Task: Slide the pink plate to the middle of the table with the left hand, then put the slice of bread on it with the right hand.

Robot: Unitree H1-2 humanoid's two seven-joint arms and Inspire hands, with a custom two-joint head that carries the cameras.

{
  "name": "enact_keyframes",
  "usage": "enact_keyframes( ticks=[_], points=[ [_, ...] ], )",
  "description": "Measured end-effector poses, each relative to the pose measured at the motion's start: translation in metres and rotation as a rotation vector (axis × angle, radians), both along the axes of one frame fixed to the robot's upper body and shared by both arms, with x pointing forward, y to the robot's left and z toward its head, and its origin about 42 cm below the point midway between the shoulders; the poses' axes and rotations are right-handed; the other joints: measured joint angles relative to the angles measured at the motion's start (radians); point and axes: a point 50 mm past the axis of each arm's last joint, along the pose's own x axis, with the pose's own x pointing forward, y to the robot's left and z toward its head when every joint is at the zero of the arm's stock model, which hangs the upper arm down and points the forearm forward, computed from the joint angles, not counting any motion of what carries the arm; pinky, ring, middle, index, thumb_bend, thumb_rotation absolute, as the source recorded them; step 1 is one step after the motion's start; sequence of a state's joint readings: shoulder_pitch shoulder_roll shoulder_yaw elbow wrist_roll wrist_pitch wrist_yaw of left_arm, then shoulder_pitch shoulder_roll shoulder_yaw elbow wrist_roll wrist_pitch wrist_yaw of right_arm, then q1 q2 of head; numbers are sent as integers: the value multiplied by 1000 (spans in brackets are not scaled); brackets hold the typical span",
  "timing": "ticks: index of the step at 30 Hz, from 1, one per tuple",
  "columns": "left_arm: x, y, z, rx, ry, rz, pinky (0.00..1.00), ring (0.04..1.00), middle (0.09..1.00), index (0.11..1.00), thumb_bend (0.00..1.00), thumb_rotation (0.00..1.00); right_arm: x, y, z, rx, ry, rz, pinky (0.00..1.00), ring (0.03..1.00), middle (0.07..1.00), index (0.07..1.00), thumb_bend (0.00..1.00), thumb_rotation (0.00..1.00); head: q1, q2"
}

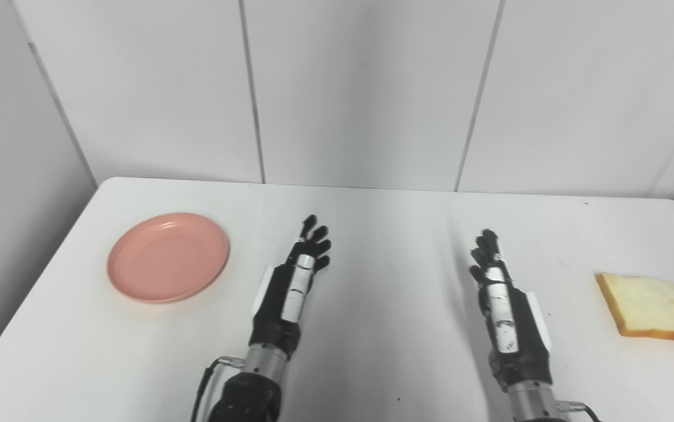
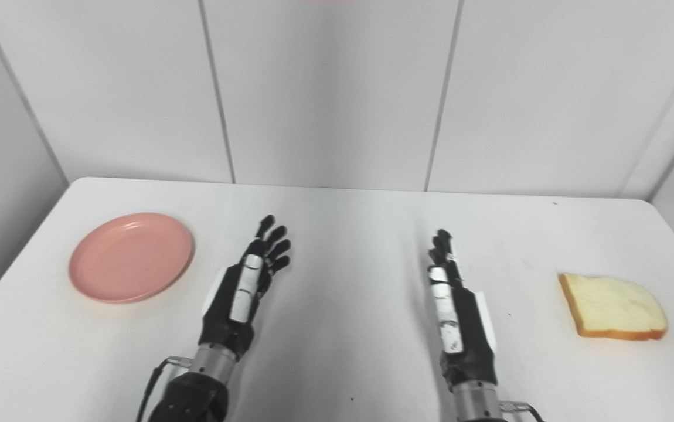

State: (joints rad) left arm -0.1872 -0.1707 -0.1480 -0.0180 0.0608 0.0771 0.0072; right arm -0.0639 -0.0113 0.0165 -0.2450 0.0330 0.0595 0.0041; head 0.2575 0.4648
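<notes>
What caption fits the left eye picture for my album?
Two open hands, left and right, wait between a pink plate and bread.

We saw a white table (image 1: 384,340) with rounded far corners, set against a pale panelled wall. A round pink plate (image 1: 168,257) lay flat on its left side, with nothing on it. A slice of bread (image 1: 652,306) lay flat near the right edge, its crust facing us. The two were well apart, with bare tabletop between them. A few small dark specks marked the surface.
</notes>
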Motion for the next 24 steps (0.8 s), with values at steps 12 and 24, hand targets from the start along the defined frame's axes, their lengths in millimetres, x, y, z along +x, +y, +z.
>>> enact_keyframes(
  ticks=[12, 24],
  points=[
    [4, -11, -11, 49, 6, 7, 877, 894, 904, 914, 631, 1000, 1, -9, 2, 6, -9, 13, 1000, 1000, 1000, 1000, 474, 1000, 60, -14],
    [7, -14, -11, 48, 2, 5, 871, 887, 900, 909, 676, 1000, 1, -9, 5, 0, -20, 13, 1000, 1000, 1000, 1000, 435, 1000, 74, -12]
  ],
)
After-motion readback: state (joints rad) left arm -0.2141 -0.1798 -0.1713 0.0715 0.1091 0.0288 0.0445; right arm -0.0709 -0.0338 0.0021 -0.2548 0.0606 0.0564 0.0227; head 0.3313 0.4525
